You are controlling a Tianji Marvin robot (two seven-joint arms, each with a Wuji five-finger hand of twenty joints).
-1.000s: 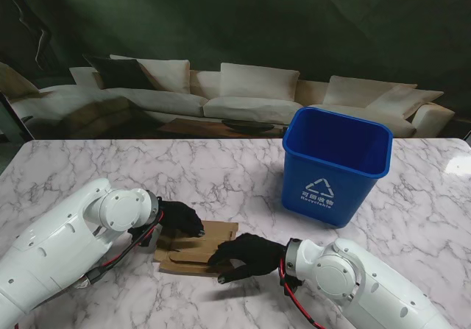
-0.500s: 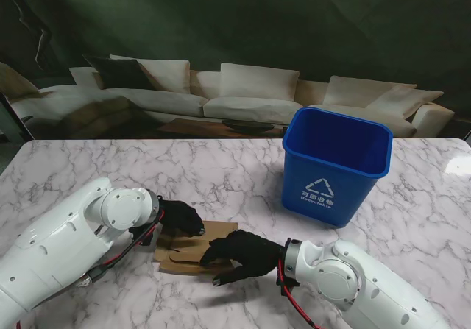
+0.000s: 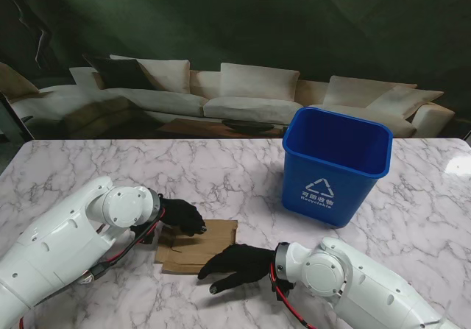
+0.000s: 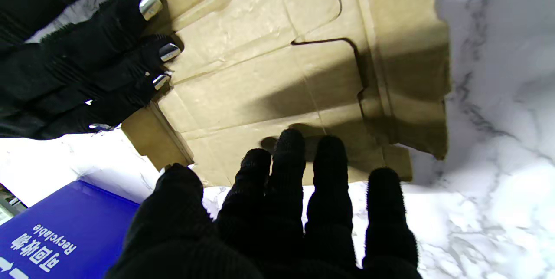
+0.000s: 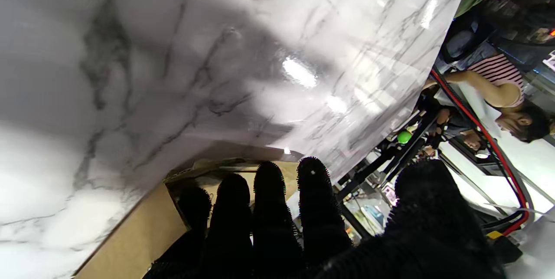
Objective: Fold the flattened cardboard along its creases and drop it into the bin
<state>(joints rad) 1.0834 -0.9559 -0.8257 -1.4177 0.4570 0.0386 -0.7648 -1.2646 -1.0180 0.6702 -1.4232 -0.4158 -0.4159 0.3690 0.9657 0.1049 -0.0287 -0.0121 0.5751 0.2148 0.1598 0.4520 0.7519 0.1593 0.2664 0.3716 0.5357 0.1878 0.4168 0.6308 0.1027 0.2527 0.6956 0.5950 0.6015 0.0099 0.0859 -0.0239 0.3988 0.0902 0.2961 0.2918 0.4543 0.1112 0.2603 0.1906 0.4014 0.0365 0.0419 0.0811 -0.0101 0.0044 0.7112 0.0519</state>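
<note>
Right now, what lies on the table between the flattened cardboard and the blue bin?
Nothing: in the stand view only bare marble table separates the cardboard from the blue bin. Both hands sit on the cardboard's other sides.

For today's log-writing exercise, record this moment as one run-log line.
step: fold not begun | cardboard: flat on table | left hand: fingertips on far edge | right hand: fingertips at near edge | bin: upright, right of cardboard

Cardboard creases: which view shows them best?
The left wrist view: the cardboard fills it, creases and cut tabs plain. The stand view shows a small flat brown sheet, creases unreadable. The right wrist view catches only an edge behind the fingers.
</note>
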